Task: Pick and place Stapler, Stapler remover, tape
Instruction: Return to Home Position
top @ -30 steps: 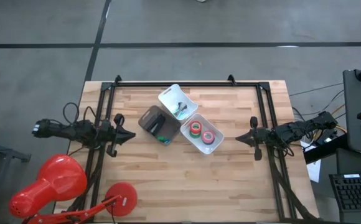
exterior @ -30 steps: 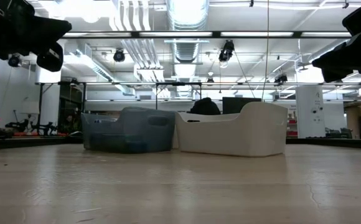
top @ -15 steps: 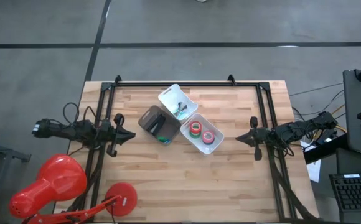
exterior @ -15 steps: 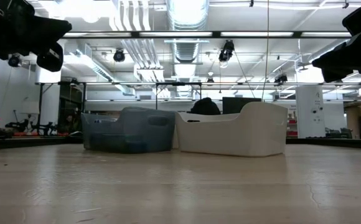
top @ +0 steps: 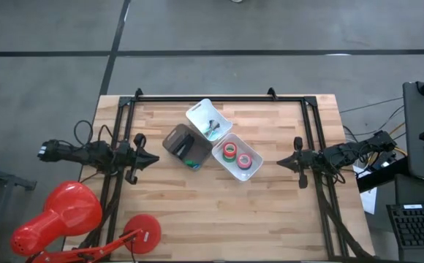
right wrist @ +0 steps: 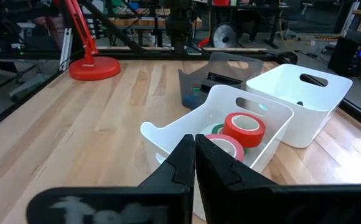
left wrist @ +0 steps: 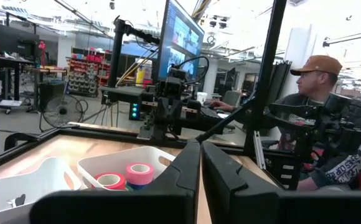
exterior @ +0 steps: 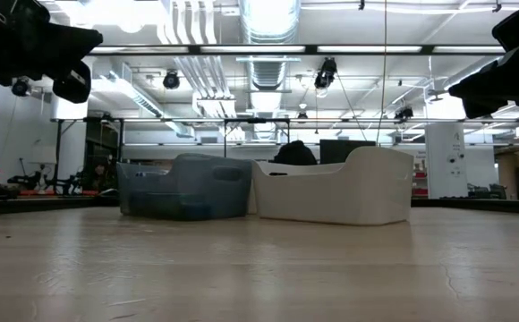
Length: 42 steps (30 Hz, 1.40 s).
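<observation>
- High view: nothing lies loose on the plank-wood table [top: 270, 212], so you can take the sorting as done; only parking the arms seems left. The left gripper [top: 153, 159] hangs at the table's left edge and the right gripper [top: 281, 162] at its right edge, both well apart from the three bins in the middle. The tape rolls [top: 235, 155] lie in the white tape bin [top: 250, 174]. Small pieces, likely the staple removers [top: 212, 130], lie in the second white bin [top: 197, 111].
- Low view: you see a smoky translucent grey bin [exterior: 183, 186] just beside a glossy white one with a scooped rim. Their walls hide the contents.
- Left wrist view: your left gripper [left wrist: 200, 144] has its fingers pressed almost together, with a hairline gap, and grips nothing. Beyond it the rolls sit in the round-cornered plastic tape bin.
- Right wrist view: the right gripper [right wrist: 195, 140] is closed and empty. The rolls are smooth rings with pale cores. A slim dark shape in the grey bin is, I judge, the stapler [right wrist: 224, 79].
</observation>
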Available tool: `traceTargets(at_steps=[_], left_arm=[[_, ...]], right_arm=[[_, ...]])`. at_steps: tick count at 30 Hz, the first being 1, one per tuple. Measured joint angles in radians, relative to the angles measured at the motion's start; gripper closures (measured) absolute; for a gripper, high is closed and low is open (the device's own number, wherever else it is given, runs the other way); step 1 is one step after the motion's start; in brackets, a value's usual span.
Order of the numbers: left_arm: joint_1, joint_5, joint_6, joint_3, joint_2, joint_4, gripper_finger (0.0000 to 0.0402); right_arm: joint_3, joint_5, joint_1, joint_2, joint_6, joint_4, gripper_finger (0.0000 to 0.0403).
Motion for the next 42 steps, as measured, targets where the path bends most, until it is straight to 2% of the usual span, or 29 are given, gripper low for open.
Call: traceTargets(at_steps=[42], left_arm=[[0.000,0.000,0.000,0.000,0.000,0.000,0.0382]], right_arm=[[0.000,0.000,0.000,0.000,0.000,0.000,0.0394]])
